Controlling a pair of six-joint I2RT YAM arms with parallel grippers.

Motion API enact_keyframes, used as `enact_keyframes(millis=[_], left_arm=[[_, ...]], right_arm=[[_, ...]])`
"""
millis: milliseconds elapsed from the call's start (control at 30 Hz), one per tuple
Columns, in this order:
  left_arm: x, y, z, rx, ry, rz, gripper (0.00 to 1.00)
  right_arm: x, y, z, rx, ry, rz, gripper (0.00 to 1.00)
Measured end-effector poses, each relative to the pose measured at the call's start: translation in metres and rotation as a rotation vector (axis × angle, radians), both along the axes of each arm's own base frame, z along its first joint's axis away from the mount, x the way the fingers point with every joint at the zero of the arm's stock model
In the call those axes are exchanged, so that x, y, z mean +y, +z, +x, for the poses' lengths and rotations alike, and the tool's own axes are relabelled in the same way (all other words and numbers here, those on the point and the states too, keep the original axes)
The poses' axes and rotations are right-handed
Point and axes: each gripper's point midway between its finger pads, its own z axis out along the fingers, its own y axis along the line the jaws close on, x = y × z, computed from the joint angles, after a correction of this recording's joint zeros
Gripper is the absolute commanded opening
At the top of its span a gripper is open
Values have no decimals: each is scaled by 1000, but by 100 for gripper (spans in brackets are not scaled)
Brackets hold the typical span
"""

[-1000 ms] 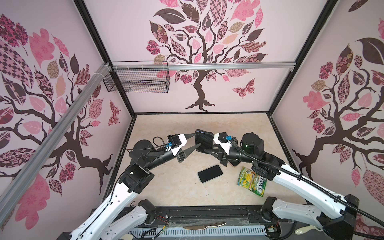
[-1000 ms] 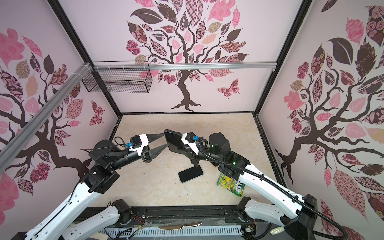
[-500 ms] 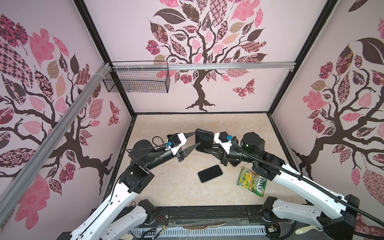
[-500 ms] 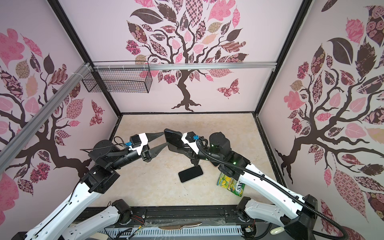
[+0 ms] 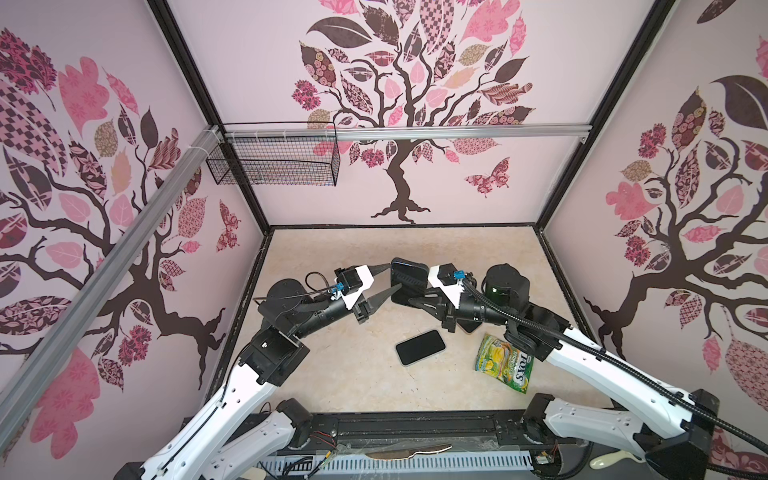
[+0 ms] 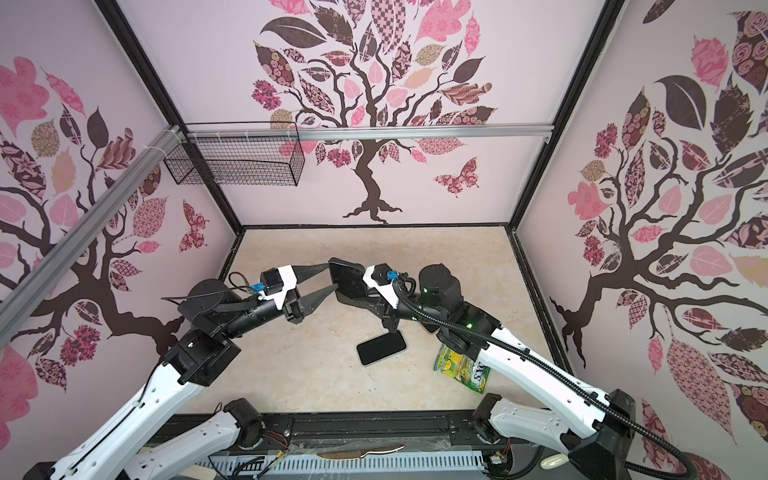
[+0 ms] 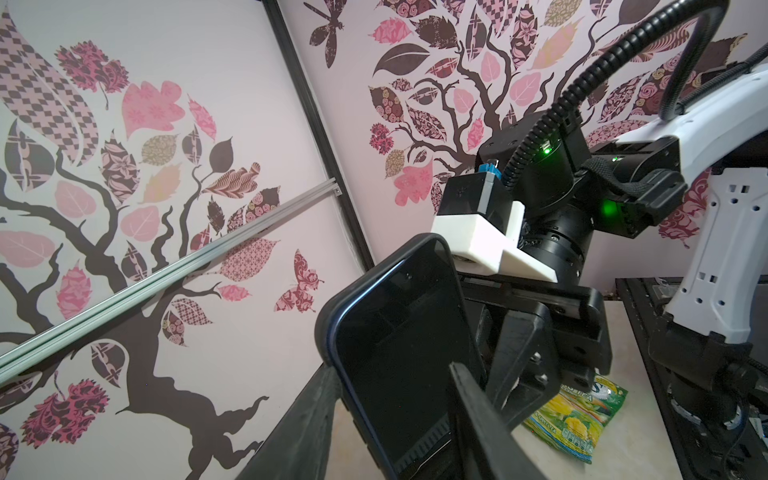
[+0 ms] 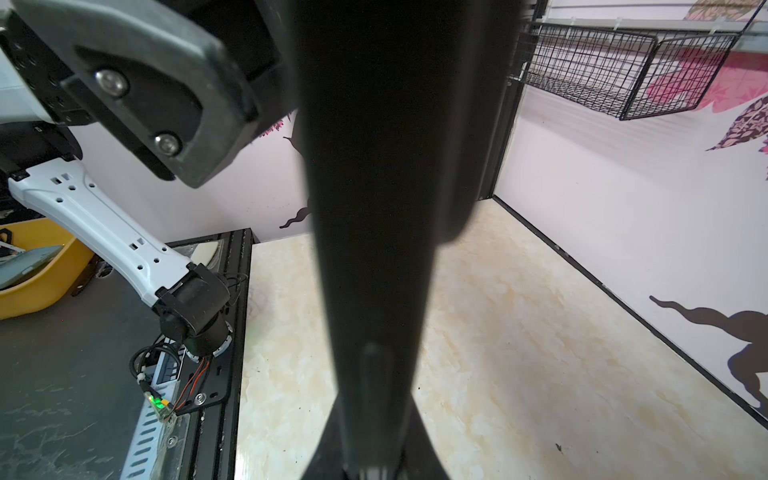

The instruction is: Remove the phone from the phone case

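Note:
A black phone (image 5: 420,347) (image 6: 381,348) lies flat and bare on the marbled tabletop, screen up, apart from both grippers. Above it a phone still in its dark case (image 5: 409,276) (image 6: 347,274) hangs in the air, screen facing my left wrist camera (image 7: 399,353). My right gripper (image 5: 415,297) (image 6: 353,298) (image 8: 376,374) is shut on the case's side nearest it; the case (image 8: 374,166) fills the middle of the right wrist view edge-on. My left gripper (image 5: 395,277) (image 6: 332,276) (image 7: 390,368) stands open, one finger against the case's outer rim, the other in front of the phone's screen.
A green and yellow snack packet (image 5: 505,363) (image 6: 461,370) (image 7: 577,415) lies to the right of the phone, under my right arm. A black wire basket (image 5: 274,164) hangs on the back wall at the left. A yellow bin (image 8: 41,266) sits off the table.

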Motion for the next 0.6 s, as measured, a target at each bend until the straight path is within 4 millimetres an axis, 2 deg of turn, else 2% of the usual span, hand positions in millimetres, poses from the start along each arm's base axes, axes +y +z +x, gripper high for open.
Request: enact_keyframes(millis=[300, 533, 600], left_arm=[[-8, -8, 3, 24, -29, 18, 46], [-11, -12, -1, 34, -61, 28, 46], [-10, -12, 0, 37, -55, 27, 50]], right_arm=[[6, 1, -13, -6, 84, -6, 0], [7, 0, -14, -13, 95, -11, 0], [6, 1, -11, -20, 78, -9, 0]])
